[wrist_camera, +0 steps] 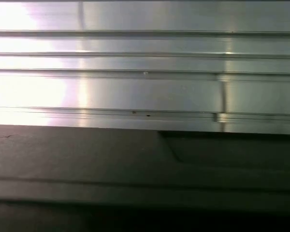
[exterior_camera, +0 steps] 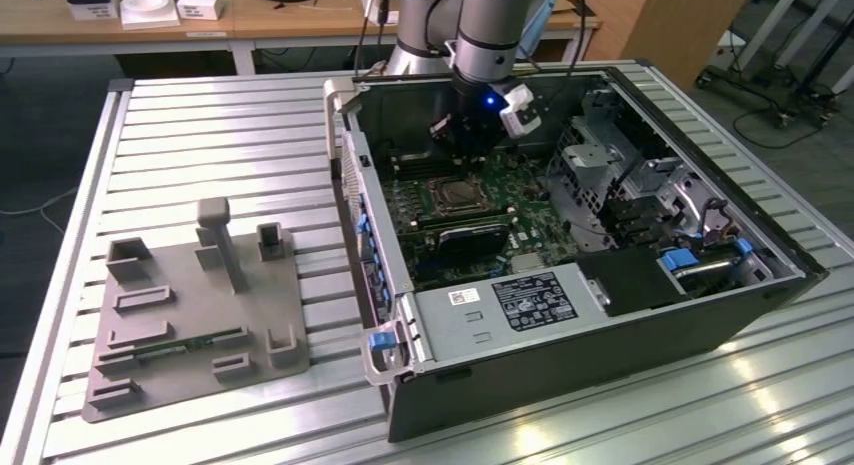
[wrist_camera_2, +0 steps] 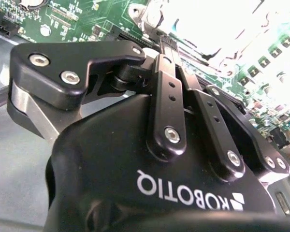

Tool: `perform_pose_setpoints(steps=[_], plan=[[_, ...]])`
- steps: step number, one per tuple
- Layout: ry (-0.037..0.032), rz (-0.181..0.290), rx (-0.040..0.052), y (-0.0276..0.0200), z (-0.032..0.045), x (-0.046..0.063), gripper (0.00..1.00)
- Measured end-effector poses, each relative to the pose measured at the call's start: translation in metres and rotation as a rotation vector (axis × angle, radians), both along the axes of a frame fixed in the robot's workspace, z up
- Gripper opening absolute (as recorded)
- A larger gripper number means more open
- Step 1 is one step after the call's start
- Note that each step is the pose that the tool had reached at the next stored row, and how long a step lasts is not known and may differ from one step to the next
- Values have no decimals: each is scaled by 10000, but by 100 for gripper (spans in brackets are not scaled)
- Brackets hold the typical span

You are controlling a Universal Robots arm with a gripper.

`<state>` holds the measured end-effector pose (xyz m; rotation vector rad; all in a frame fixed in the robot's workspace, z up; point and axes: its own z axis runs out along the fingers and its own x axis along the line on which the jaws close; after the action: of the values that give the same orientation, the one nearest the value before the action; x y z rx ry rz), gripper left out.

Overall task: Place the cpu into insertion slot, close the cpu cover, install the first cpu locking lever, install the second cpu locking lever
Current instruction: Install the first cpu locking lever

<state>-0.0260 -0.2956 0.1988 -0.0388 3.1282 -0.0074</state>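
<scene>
Flat, square-on: insertion slot [exterior_camera: 454,196]

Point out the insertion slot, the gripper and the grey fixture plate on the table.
insertion slot [exterior_camera: 455,197], exterior view, on its silvery metal rim.
gripper [wrist_camera_2: 171,48], second wrist view, between its fingertips.
grey fixture plate [exterior_camera: 187,315], exterior view, on its flat base.

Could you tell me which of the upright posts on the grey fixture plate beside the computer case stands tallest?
The post near the middle of the grey fixture plate, with a block-shaped head, rises well above the shorter dark-topped post towards the computer case and the low brackets.
</scene>
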Motion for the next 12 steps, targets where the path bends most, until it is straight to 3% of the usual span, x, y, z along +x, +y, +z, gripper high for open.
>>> perform_pose_setpoints(steps=[6,12], plan=[[10,0,-47,0,-25,0,10],[5,1,-37,1,48,1,10]])
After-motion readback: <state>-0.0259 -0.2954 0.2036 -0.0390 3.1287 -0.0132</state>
